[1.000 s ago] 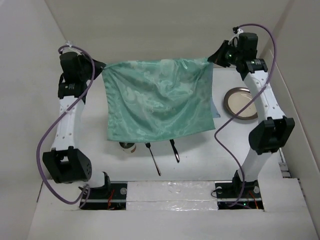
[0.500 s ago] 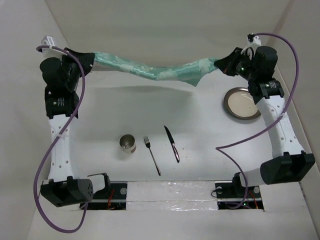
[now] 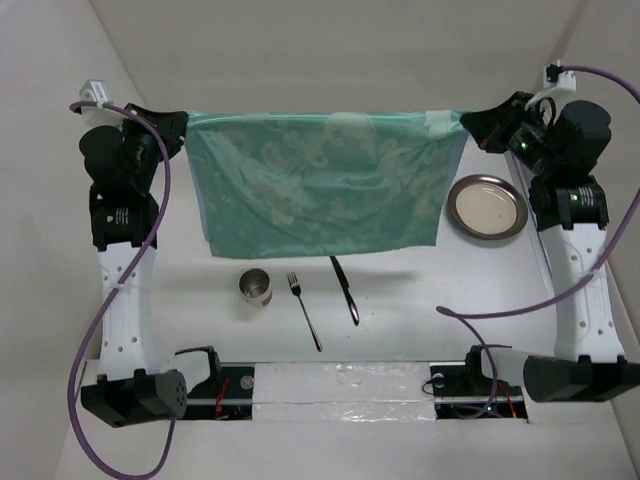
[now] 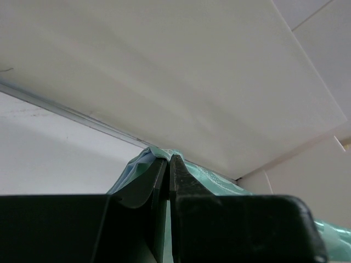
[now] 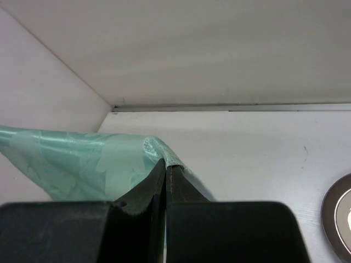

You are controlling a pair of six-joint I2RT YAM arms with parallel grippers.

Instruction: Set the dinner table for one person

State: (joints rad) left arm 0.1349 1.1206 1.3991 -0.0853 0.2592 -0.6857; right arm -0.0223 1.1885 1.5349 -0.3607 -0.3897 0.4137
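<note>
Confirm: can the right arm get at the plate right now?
Likely not yet: the plate lies uncovered close by, but the right end effector is shut on a corner of the green cloth.

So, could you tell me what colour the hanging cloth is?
The cloth is shiny green with a faint pattern; top external view shows it best.

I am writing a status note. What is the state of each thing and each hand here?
green cloth: spread out, hanging in the air between both hands.
left hand: shut on one top corner of the cloth.
right hand: shut on the other top corner.
cup: upright on the table.
fork: lying flat.
knife: lying flat.
plate: flat on the table, nothing on it.
</note>
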